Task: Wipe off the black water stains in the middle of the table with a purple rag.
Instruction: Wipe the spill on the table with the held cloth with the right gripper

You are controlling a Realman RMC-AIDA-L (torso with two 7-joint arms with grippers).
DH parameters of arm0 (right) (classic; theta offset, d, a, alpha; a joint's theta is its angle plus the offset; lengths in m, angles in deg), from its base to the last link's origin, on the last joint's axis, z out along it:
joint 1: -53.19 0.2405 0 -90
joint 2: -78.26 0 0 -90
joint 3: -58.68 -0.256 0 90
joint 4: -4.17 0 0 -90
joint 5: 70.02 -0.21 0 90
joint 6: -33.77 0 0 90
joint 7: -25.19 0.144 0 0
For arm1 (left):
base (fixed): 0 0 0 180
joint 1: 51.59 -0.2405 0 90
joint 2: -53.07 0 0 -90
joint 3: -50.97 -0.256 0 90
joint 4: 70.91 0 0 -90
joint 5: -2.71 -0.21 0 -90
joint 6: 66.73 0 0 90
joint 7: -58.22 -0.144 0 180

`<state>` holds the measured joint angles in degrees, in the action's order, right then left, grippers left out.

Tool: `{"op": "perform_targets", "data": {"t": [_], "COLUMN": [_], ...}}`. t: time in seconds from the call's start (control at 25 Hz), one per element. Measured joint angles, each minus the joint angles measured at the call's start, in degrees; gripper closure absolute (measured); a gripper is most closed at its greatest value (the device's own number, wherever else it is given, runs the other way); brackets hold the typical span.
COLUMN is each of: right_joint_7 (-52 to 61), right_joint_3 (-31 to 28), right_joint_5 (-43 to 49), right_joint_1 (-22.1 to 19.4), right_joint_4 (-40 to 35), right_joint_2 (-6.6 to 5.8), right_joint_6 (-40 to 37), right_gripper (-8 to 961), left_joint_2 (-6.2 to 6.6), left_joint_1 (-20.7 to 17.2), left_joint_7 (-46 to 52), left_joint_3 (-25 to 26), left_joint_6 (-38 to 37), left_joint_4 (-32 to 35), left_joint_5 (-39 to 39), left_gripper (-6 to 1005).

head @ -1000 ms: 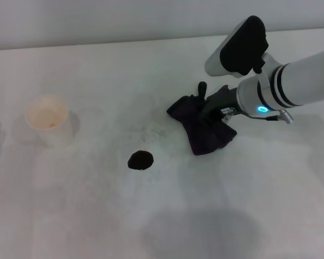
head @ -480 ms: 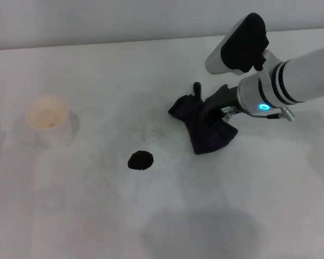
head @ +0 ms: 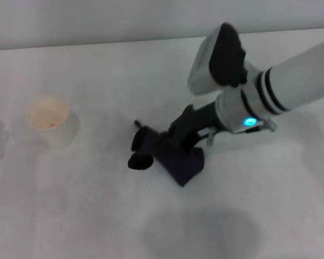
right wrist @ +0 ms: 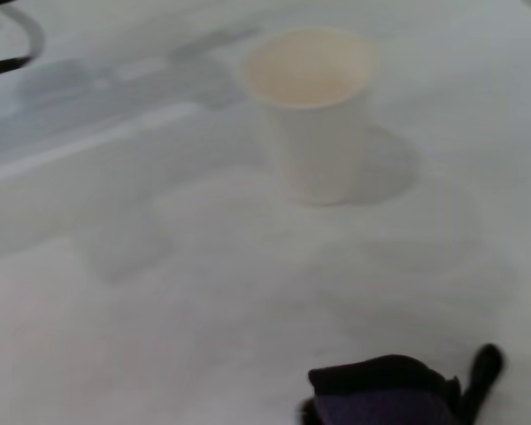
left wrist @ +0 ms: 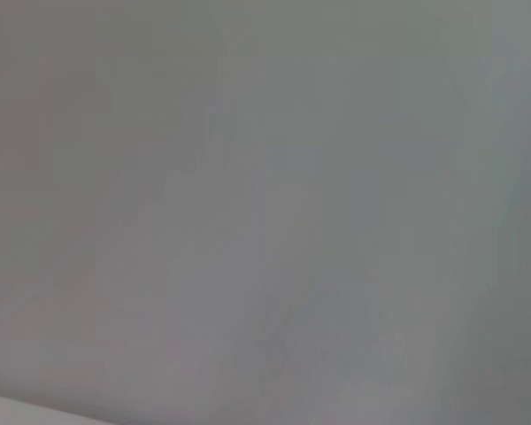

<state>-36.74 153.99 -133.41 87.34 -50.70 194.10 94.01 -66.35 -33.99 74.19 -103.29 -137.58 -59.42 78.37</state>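
My right gripper (head: 171,141) is shut on the purple rag (head: 181,165) and holds it low on the white table (head: 70,216), near the middle. The rag's left edge reaches the small glossy black water stain (head: 137,162), which still shows just beside it. A dark corner of the rag (head: 140,138) sticks out above the stain. In the right wrist view the rag (right wrist: 380,397) shows as a dark bunch at the edge of the picture. The left gripper is out of view; the left wrist view shows only a plain grey surface.
A white paper cup (head: 49,120) stands upright on the left of the table, well apart from the stain; it also shows in the right wrist view (right wrist: 311,106). The table's far edge (head: 97,46) runs along the back.
My right arm has swung left and toward the front, dragging the rag from the right of the middle up against the black stain. The cup and the stain have not moved.
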Motion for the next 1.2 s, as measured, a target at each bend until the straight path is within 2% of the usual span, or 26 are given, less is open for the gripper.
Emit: {"op": "perform_targets", "data": {"t": [0.08, 0.12, 0.44, 0.64, 1.04, 1.2], "right_joint_7": [-2.15, -3.97, -10.65, -11.47, -11.09, -10.89], "right_joint_3": [2.63, 5.73, 13.99, 18.66, 19.11, 18.18], "right_joint_5": [-2.09, -3.39, -11.24, -12.36, -12.34, -13.05], "right_joint_1": [0.25, 0.6, 0.94, 1.07, 2.22, 3.22], "right_joint_4": [1.19, 2.67, 6.33, 6.82, 9.69, 11.93], "right_joint_2": [0.09, 0.21, 0.35, 0.36, 0.35, 0.35], "right_joint_6": [-0.55, -2.74, -10.59, -18.53, -27.33, -28.3], "right_gripper": [857, 857, 861, 861, 862, 862], "left_joint_2": [-0.01, -0.01, -0.01, -0.01, -0.02, -0.02], "left_joint_1": [0.15, 0.19, 0.34, 0.81, 1.03, 1.07], "left_joint_7": [0.01, 0.04, 0.11, 0.11, 0.11, 0.1], "left_joint_3": [-0.1, -0.12, -0.11, -0.08, 0.13, 0.17], "left_joint_6": [0.0, 0.0, 0.0, 0.01, 0.01, 0.01], "left_joint_4": [0.03, 0.03, 0.12, 0.12, 0.12, 0.12], "left_joint_5": [-0.04, -0.07, -0.08, -0.08, -0.08, -0.08], "left_gripper": [126, 126, 127, 126, 127, 127]}}
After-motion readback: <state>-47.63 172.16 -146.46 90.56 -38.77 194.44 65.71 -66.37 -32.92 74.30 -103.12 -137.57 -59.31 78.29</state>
